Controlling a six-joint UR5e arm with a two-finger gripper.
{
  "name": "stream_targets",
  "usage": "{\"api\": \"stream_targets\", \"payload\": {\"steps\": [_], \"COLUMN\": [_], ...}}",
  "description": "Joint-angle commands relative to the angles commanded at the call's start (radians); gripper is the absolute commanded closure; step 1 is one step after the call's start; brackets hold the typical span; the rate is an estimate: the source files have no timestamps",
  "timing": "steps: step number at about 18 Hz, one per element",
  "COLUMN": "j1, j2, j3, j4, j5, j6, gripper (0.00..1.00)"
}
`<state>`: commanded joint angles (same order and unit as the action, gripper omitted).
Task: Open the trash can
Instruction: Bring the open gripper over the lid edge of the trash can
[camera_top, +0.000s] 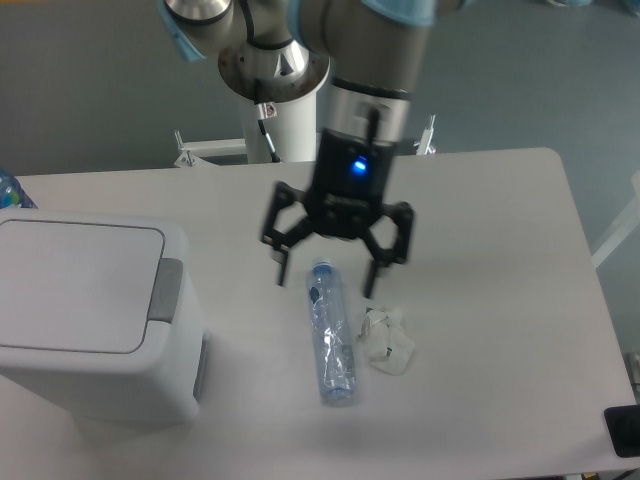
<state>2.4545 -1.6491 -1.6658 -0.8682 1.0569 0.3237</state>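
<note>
The trash can (85, 315) sits at the lower left of the frame, lid down flat, grey button tab (166, 290) on its right edge. The gripper (325, 275) hangs over the middle of the table (500, 250), fingers spread wide, grasping nothing. Right beneath it lies a clear plastic bottle (331, 332), lengthwise toward the bottom of the frame, with a crumpled wrapper (387, 342) just beside it on the right. Both lie apart from the can.

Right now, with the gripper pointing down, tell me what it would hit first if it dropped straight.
Likely the top end of the clear plastic bottle lying below the open gripper; otherwise the white table. Depth is uncertain. The trash can sits off to one side.
</note>
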Motion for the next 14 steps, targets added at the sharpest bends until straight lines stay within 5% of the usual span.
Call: {"api": "stream_targets", "payload": {"steps": [9, 14], "j1": [-0.075, -0.103], "j2": [-0.049, -0.110], "j3": [0.020, 0.083], "j4": [0.002, 0.002], "j5": [0.000, 0.003], "j6": [0.002, -0.002], "gripper": [0.00, 0.00]}}
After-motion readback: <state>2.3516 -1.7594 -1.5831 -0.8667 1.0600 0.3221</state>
